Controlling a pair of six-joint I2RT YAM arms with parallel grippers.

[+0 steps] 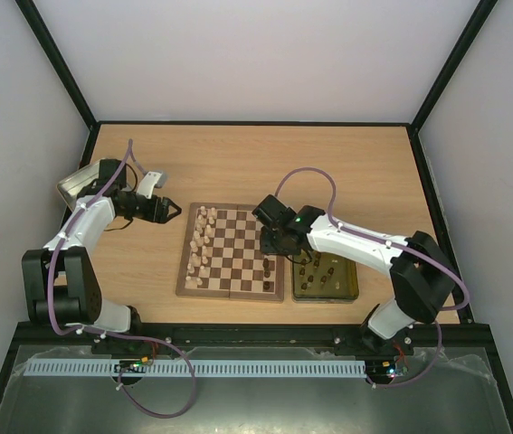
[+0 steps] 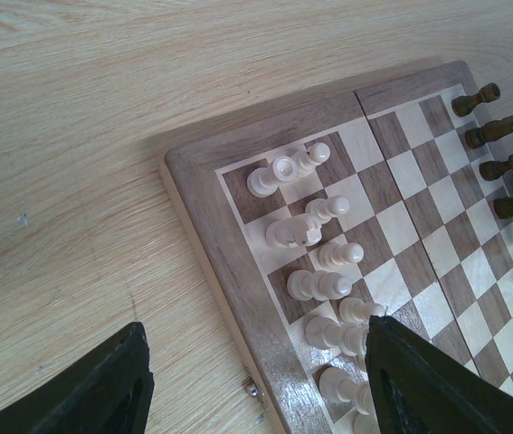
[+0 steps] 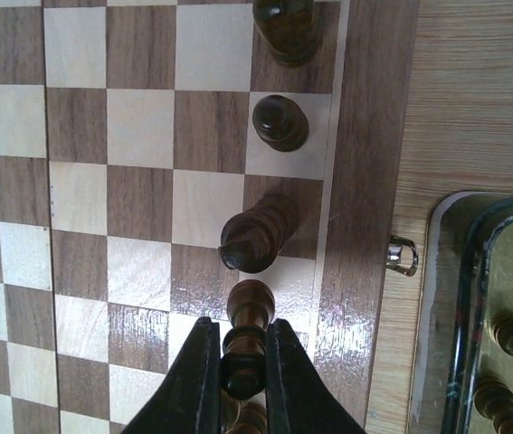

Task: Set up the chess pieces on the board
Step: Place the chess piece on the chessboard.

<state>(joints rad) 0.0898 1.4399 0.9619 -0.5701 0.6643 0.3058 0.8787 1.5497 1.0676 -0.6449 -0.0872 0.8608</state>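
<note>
My right gripper (image 3: 242,362) is pinched nearly shut on the neck of a slim dark piece (image 3: 247,312). It holds that piece upright over the board (image 3: 365,136), in the column of squares along the right border. I cannot tell whether its base has reached the wood, because the fingers hide it.

A tall dark piece (image 3: 256,233) stands just beside the held piece, on the next square. If I let go before the base is seated, I expect the piece to topple into its tall neighbour. Another dark shape sits right under the fingers on the near side, so opening them wide could knock it. The dark pawn (image 3: 279,122) farther along looks safe.

My left gripper (image 2: 256,389) is spread wide and holds nothing, over the bare table just beside the board, near the cream pieces (image 2: 315,231). Those are packed close together, but dropping straight down here would meet only bare table.

The gold tin (image 3: 509,271), with more dark pieces in it, lies just beside the board on the table (image 2: 102,136). A careless swing back could clip its rim.

I can read no writing, brand or label anywhere.
</note>
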